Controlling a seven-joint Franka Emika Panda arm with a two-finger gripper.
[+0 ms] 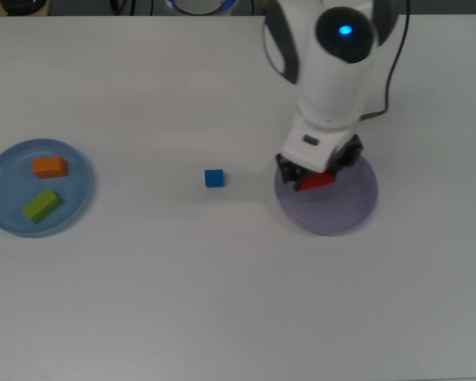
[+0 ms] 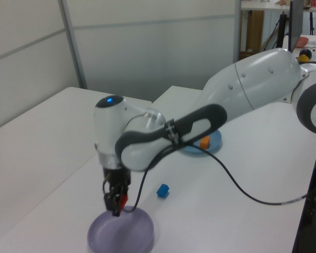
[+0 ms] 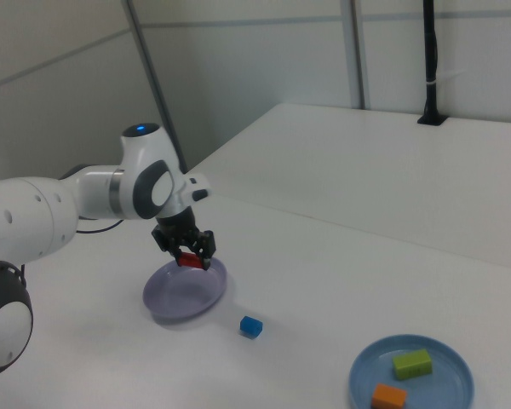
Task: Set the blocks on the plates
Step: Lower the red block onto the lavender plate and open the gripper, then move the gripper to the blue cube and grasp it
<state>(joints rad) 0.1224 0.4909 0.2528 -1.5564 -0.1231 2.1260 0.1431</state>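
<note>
My gripper (image 1: 317, 179) (image 2: 118, 203) (image 3: 190, 259) is shut on the red block (image 1: 318, 180) (image 3: 189, 259) and holds it just above the lavender plate (image 1: 345, 213) (image 2: 121, 234) (image 3: 175, 298). The small blue cube (image 1: 214, 178) (image 2: 163, 190) (image 3: 251, 325) lies alone on the white table, to the top view's left of that plate. Far over at the top view's left sits the light blue plate (image 1: 4, 202) (image 3: 447, 358), which carries the orange block (image 1: 50, 167) (image 2: 204, 142) (image 3: 389, 396) and the green block (image 1: 40, 204) (image 3: 412, 363).
The arm's white body (image 1: 333, 55) and its black cable (image 2: 242, 184) reach over the table from the far edge in the top view. A black pole (image 3: 430, 60) stands at the back in the right view.
</note>
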